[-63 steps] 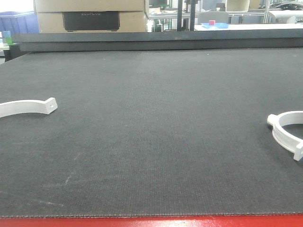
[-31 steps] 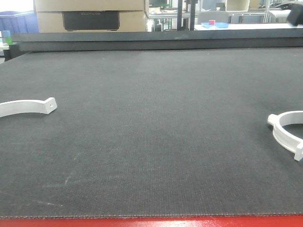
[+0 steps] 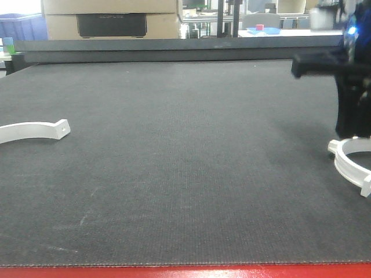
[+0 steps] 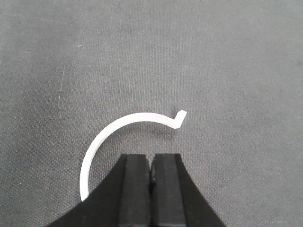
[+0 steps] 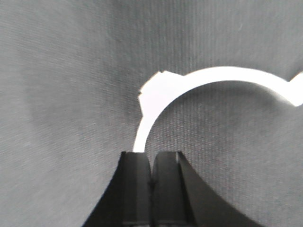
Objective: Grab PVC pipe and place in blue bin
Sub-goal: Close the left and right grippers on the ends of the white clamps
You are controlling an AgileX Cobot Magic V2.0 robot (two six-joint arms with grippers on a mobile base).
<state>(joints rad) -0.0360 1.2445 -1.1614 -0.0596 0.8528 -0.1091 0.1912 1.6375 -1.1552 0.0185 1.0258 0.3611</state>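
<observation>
This reads as a robotics lab or workshop, not a home. The worktop (image 3: 185,174) is a broad bench covered in dark grey woven matting, with a red front edge. Beyond the right gripper (image 3: 352,130), past the worktop's far rim, stand white-topped tables (image 3: 301,33) and a black upright post (image 3: 226,17). One table carries a shallow blue tray (image 3: 264,31) with a small red block (image 3: 259,27) on it. Far to the gripper's left, at the back, sits a cardboard box (image 3: 58,26) with a black unit (image 3: 111,25) at its face. A blue plastic bin (image 3: 20,28) stands beside it, in the corner.
</observation>
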